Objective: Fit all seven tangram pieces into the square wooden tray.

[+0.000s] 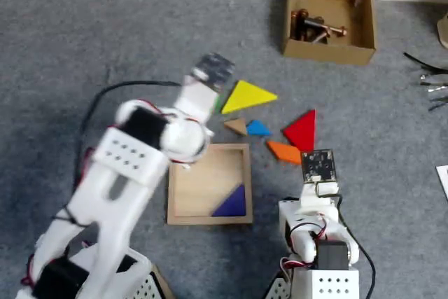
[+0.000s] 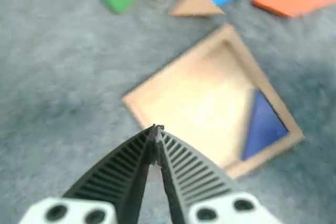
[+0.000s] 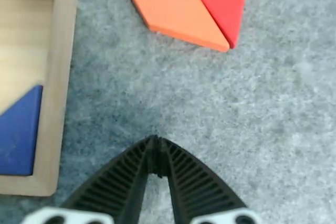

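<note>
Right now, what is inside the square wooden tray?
Only one blue triangle lies inside the tray, in a corner; the rest is bare wood. In the high view the left arm covers one corner, which the left wrist view shows bare too.

We see a dark blue triangle (image 1: 233, 204), pale wooden tray (image 1: 210, 220), yellow triangle (image 1: 246, 95), red triangle (image 1: 302, 129), orange parallelogram (image 1: 284, 150), grey table (image 1: 70, 47).

Bright, even, diffuse light falls across the grey mat (image 1: 63, 47). Shadows are soft: a thin one edges the orange piece (image 3: 176, 14), a deeper one sits inside the box (image 1: 327, 50). The tray (image 2: 176, 74) floor glows pale.
</note>
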Controlling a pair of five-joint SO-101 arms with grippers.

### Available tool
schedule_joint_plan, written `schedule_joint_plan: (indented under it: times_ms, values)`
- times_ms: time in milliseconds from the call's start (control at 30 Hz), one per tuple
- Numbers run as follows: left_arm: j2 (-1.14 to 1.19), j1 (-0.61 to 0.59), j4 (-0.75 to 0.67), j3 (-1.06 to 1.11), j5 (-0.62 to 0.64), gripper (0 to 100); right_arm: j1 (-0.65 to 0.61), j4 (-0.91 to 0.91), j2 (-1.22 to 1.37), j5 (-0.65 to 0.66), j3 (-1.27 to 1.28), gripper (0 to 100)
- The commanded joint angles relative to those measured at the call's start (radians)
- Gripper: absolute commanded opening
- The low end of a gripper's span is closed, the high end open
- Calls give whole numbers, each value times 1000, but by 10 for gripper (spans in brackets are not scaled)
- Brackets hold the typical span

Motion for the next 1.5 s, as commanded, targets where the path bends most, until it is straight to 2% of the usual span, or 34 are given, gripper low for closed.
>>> schedule_joint_plan:
  times_ms: [0, 133, 333, 700, 1000, 1467]
  values:
    - [-93, -88, 11, -4, -3, 11, -7, -7, -13, -5, 122, 5]
    - [-148, -140, 44, 2, -6, 11, -7, -7, -13, -5, 122, 5]
    - [-265, -145, 83, 108, -8, 7, -7, -7, -13, -5, 122, 5]
    - [-653, -150, 81, 384, -8, 7, -7, -7, -13, -5, 122, 5]
    - [-937, -328, 81, 591, -8, 7, -7, -7, -13, -5, 122, 5]
    - [-1009, -331, 81, 731, -5, 7, -7, -7, -13, -5, 122, 5]
